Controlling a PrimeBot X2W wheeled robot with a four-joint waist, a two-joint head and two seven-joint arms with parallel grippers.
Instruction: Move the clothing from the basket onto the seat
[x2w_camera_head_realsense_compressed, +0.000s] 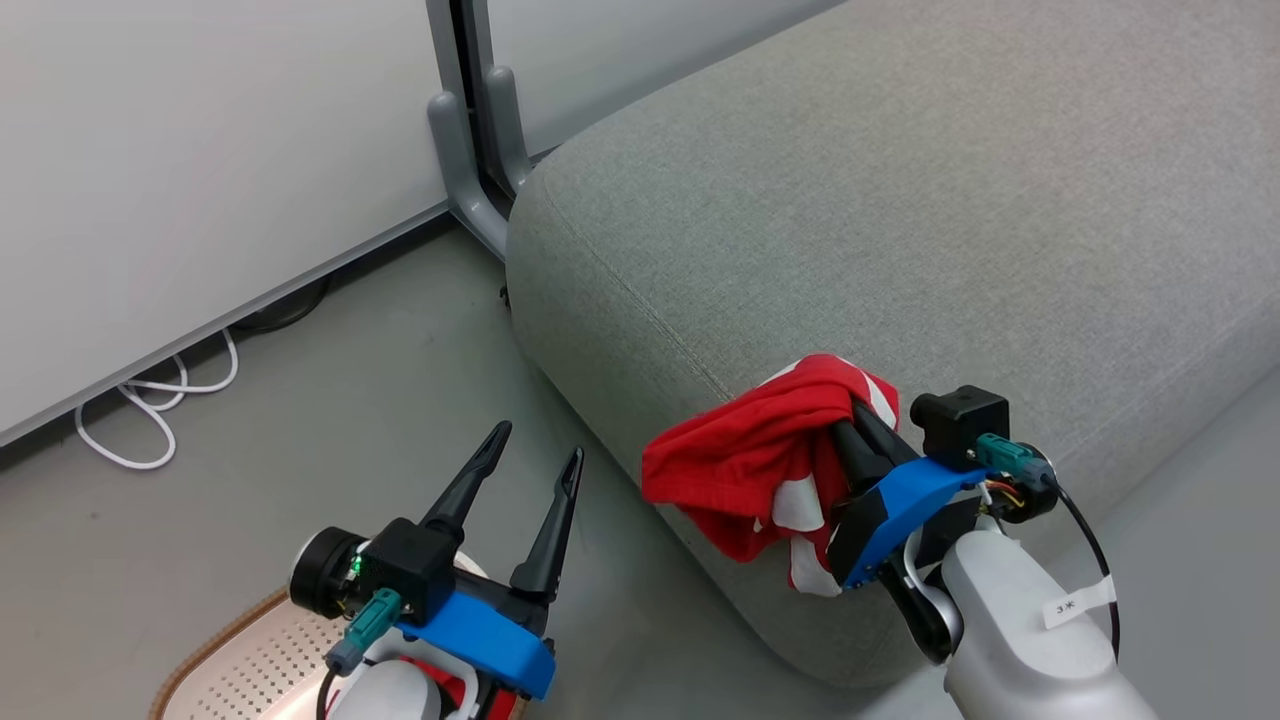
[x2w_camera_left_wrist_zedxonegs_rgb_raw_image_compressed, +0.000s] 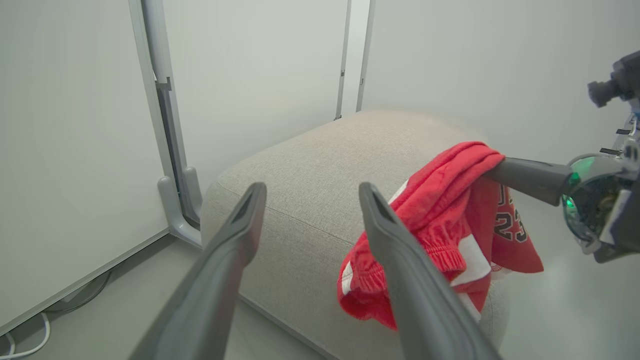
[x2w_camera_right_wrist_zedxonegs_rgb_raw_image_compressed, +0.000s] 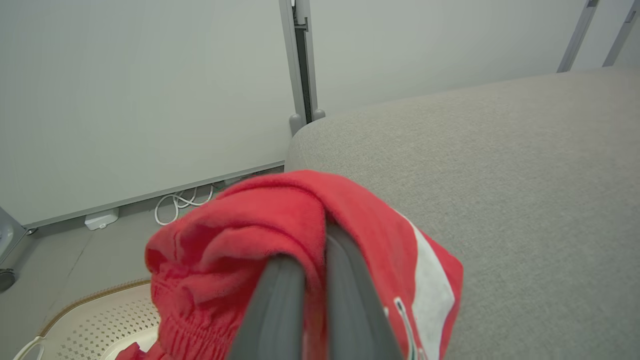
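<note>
- Right, your right gripper (x2w_camera_head_realsense_compressed: 850, 415) has its fingers pressed together, pinching a bunch of red clothing (x2w_camera_head_realsense_compressed: 750, 460) near the top of the bundle.
- From the right wrist, the fabric (x2w_camera_right_wrist_zedxonegs_rgb_raw_image_compressed: 235, 235) folds over both fingertips and hides them.
- That clothing hangs at about 5 o'clock in the head view, over the rounded front edge of the seat (x2w_camera_head_realsense_compressed: 900, 200); whether any of it rests on the cushion you can't tell.
- From the left wrist, the bundle (x2w_camera_left_wrist_zedxonegs_rgb_raw_image_compressed: 450, 200) drapes down from the right gripper's fingers at 3 o'clock, white trim showing and a black 23 (x2w_camera_left_wrist_zedxonegs_rgb_raw_image_compressed: 507, 225) on the hanging panel.
- Your left gripper (x2w_camera_head_realsense_compressed: 538, 445) sits at 7 o'clock in the head view, fingers spread wide with nothing between them, tips pointing towards the seat.
- The basket (x2w_camera_head_realsense_compressed: 240, 660) is down at 7 o'clock on the floor, partly under the left gripper, with more red fabric (x2w_camera_head_realsense_compressed: 440, 685) inside it.
- At 9 o'clock a white cable (x2w_camera_head_realsense_compressed: 150, 400) loops along the foot of the wall.
</note>
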